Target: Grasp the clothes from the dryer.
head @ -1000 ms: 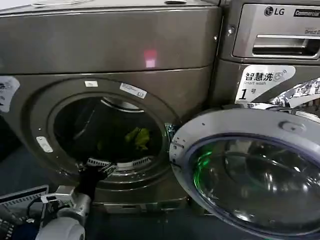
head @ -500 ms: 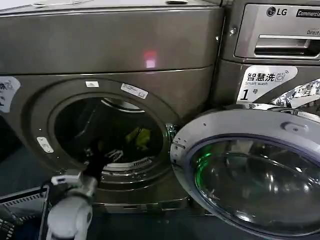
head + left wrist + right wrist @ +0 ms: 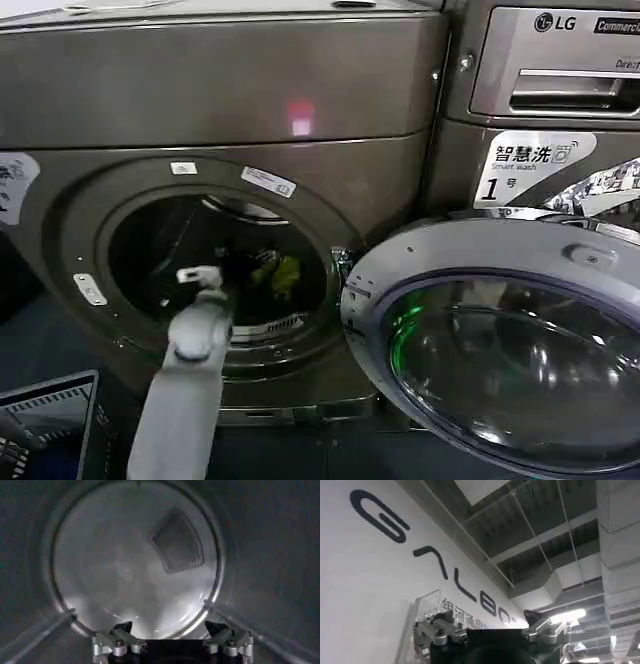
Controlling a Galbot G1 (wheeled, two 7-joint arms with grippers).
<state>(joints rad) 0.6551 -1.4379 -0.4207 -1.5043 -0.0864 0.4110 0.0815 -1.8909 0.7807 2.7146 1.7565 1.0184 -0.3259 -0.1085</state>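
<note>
Clothes, a small yellow-green soft fabric garment (image 3: 278, 275), lie inside the steel drum of the large dark grey-bronze front-loading dryer (image 3: 220, 90), right of centre in its round mouth. Left gripper (image 3: 232, 268), on a grey arm reaching through the porthole, sits just left of the garment; in the left wrist view (image 3: 170, 629) its jaws are spread and empty, facing the drum's rear wall. Round glass door (image 3: 500, 350) hangs open at right. Right gripper (image 3: 487, 625) points toward a ceiling, jaws released.

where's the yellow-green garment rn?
In the head view the clothes lie inside the dryer drum, toward the right side of the round mouth, just right of the left gripper reaching in, untouched.
</note>
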